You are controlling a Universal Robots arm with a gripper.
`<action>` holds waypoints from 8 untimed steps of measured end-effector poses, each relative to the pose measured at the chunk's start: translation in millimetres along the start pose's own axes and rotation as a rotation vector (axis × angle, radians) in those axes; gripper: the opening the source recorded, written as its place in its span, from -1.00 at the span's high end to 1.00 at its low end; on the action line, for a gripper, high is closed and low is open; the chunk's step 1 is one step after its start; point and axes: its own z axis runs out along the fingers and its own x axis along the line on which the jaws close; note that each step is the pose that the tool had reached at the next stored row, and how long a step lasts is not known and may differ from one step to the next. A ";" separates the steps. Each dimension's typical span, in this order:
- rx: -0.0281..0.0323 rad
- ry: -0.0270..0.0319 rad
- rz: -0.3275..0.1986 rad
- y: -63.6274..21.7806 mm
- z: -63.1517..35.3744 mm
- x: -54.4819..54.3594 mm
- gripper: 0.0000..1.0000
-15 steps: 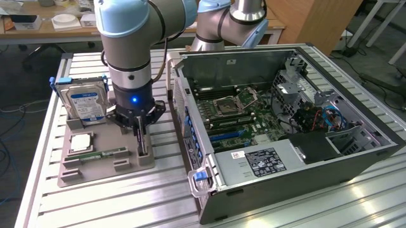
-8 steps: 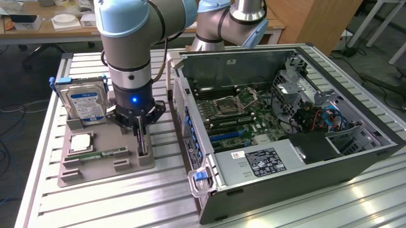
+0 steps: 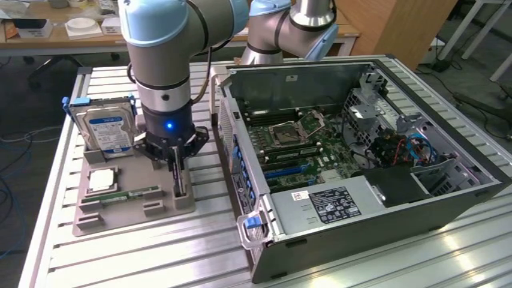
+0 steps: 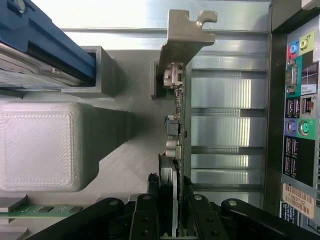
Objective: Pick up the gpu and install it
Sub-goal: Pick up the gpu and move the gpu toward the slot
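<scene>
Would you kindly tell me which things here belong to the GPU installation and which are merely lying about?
In the job: gpu, end effector gripping it, open computer case.
Lying about: hard drive, RAM stick, processor chip.

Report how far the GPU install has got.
Done: the gripper sits on the gpu. In hand: its jaws clamp the card, which stands on edge in the grey holder. Left: the card is not lifted, and the open computer case holds no gpu yet.
</scene>
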 end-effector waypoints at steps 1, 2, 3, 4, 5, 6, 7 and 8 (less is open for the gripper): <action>0.0001 0.0002 0.000 0.1 -3.2 0.1 0.46; 0.0001 0.0002 0.000 0.3 -7.4 0.1 0.46; 0.0001 0.0003 0.000 0.4 -11.9 0.2 0.46; 0.0001 0.0003 0.000 0.6 -16.3 0.3 0.46; 0.0001 0.0002 0.000 0.8 -20.9 0.4 0.46; 0.0003 0.0003 0.000 1.0 -25.8 0.4 0.46; 0.0002 0.0002 0.000 1.1 -30.3 0.5 0.46; 0.0002 0.0002 0.000 1.3 -34.7 0.6 0.46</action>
